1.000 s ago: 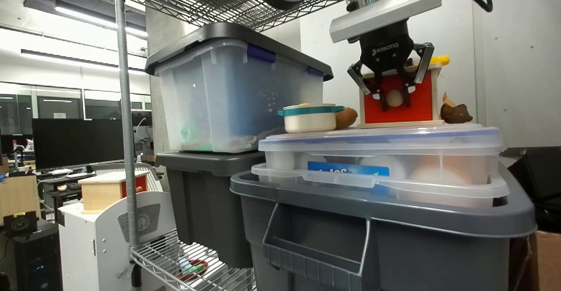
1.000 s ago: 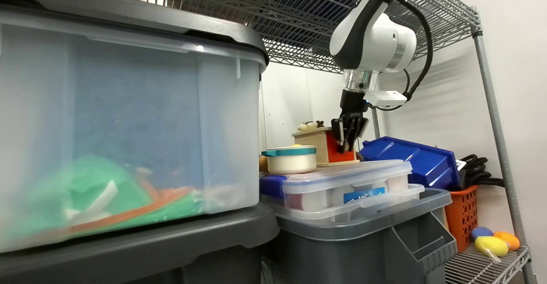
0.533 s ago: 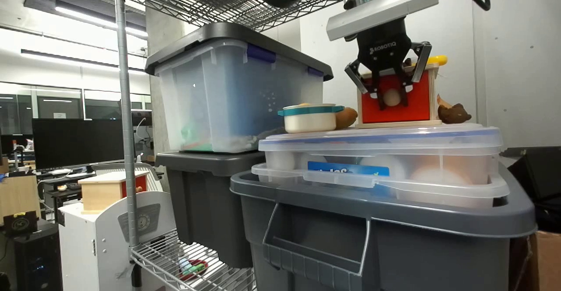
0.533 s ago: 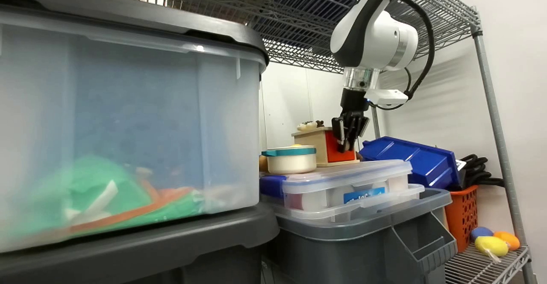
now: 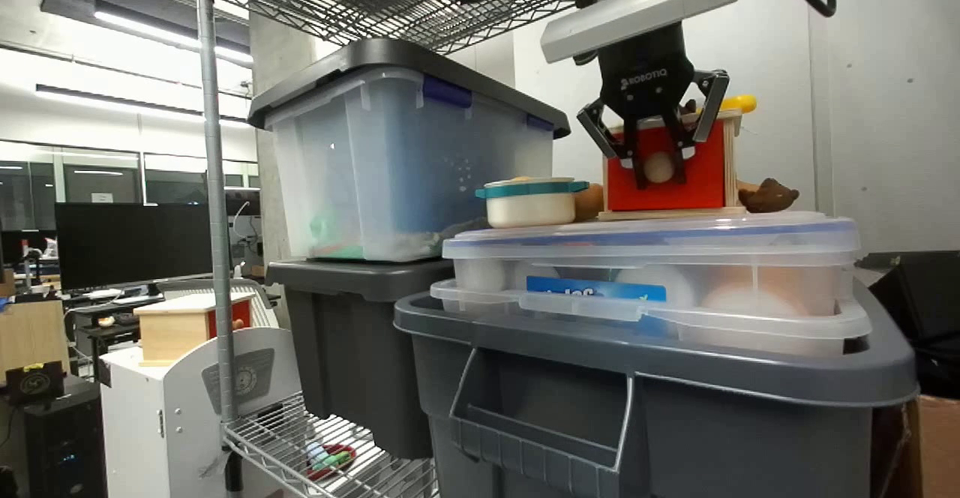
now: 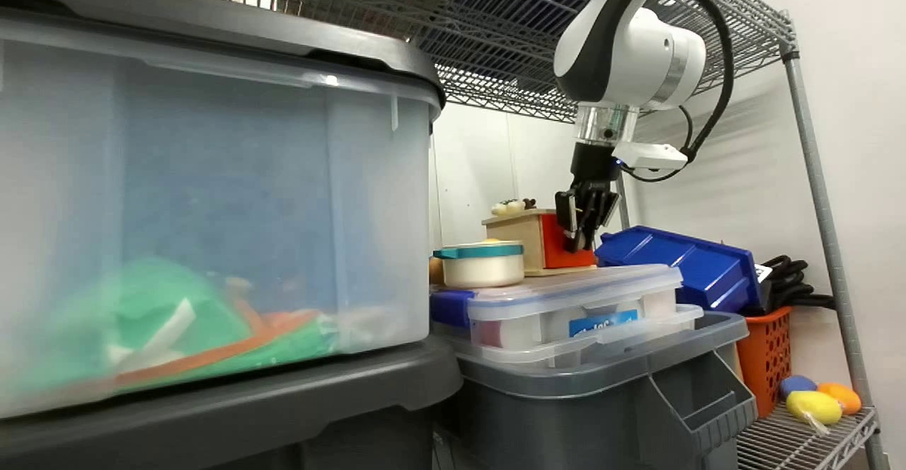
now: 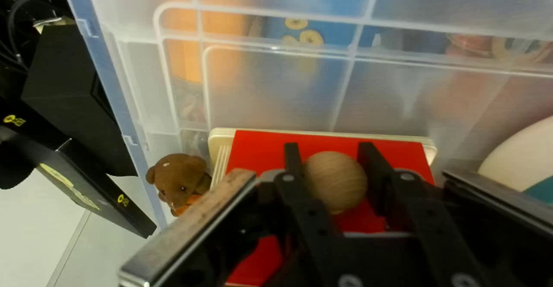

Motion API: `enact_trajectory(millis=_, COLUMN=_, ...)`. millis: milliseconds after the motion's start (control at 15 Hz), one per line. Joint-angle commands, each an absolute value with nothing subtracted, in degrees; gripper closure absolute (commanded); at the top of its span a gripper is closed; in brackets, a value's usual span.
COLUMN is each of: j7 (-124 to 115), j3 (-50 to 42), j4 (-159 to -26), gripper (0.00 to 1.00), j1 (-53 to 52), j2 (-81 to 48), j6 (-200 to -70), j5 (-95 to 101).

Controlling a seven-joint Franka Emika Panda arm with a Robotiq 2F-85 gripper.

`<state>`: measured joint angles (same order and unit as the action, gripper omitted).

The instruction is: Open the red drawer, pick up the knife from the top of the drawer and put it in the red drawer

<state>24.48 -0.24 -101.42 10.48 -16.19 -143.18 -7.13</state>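
Observation:
The red drawer point(image 5: 701, 168) sits in a pale wooden box on the clear tub's lid, its red front also showing in the wrist view point(image 7: 259, 148). Its round wooden knob point(image 7: 335, 181) lies between the fingers of my gripper point(image 5: 659, 176), which is shut on it. One finger point(image 7: 294, 159) presses against the knob's side in the wrist view. How far the drawer stands out of its box I cannot tell. On the box's top lies the knife point(image 5: 742, 103), a yellow piece partly hidden behind the gripper in an exterior view; the wrist view does not show it.
A cream pot with teal rim point(image 5: 534, 202) stands beside the box, a brown bear toy point(image 7: 181, 181) on its other side. Beneath are the clear tub point(image 6: 580, 307) and grey bin point(image 5: 652, 408). A blue bin point(image 6: 679, 265) leans nearby; the wire shelf point(image 6: 495, 38) is overhead.
My gripper, the knob, the wooden box and the bear toy have all shifted slightly left in an exterior view. The fingers have stayed on the knob; the pot has not moved.

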Motion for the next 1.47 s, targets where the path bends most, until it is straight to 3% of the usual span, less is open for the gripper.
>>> enact_trajectory(millis=0, j7=26.6, j3=0.5, j4=-104.7, gripper=0.88, j1=11.2, j2=-13.1, j6=-143.1, j5=-9.8)
enact_trajectory(millis=1400, j7=28.7, j3=-1.4, j4=-110.4, gripper=0.88, j1=9.9, j2=-8.8, j6=-142.6, j5=-5.4)
